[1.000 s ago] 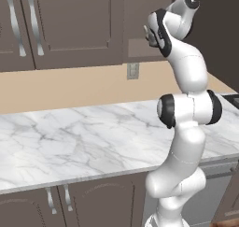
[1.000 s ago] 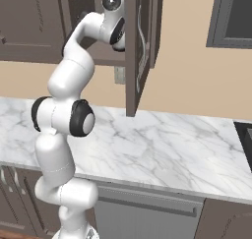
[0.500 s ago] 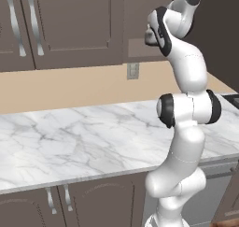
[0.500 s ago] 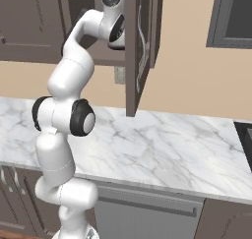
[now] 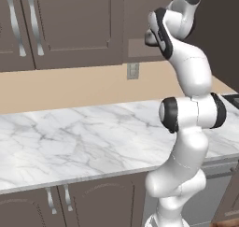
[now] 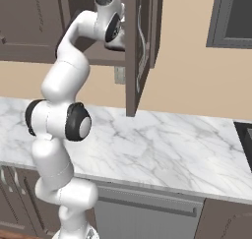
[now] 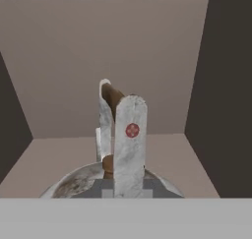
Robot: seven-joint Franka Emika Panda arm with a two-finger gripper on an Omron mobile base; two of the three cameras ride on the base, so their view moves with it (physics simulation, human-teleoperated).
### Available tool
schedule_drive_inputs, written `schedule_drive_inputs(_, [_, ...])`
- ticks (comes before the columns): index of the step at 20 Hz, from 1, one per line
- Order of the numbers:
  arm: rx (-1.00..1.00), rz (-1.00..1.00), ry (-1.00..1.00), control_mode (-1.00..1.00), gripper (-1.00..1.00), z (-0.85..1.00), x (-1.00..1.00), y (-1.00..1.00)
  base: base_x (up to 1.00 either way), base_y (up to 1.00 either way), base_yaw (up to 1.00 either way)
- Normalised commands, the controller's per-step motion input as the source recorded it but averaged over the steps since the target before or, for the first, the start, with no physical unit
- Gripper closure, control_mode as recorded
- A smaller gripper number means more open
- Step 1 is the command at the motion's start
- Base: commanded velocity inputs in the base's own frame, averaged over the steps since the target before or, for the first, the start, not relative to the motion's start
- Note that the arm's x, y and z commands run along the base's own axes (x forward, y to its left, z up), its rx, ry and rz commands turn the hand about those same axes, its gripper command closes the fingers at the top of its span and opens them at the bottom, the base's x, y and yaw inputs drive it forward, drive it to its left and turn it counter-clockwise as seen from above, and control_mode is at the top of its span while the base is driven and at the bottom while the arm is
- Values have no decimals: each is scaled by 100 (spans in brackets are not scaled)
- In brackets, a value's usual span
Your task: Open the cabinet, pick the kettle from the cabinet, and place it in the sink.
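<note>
Gripper [image 7: 116, 134] pinched the squat silvery kettle's [image 7: 74, 184] thin arched brown handle [image 7: 112, 96]; dragging outward risked clipping the dark brown cabinet's open door [image 6: 142, 46] beside it.

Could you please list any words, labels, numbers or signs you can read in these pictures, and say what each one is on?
No readable text.
A small round red mark sits on the near finger of the gripper; too blurred to read.
The fingers stand either side of the kettle's brown handle.
Cabinet door, marble counter and wall outlet: no lettering.
</note>
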Motion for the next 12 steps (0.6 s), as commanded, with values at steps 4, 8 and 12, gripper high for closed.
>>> schedule_drive_inputs(4, [1, -7, -19, -100, 100, -14, -56, 4, 0, 0, 0])
schedule_drive_inputs(8, [6, -6, -16, -100, 100, -7, -65, 0, 0, 0, 0])
schedule_drive_inputs(12, [6, -4, -1, -100, 100, 2, -64, -2, 0, 0, 0])
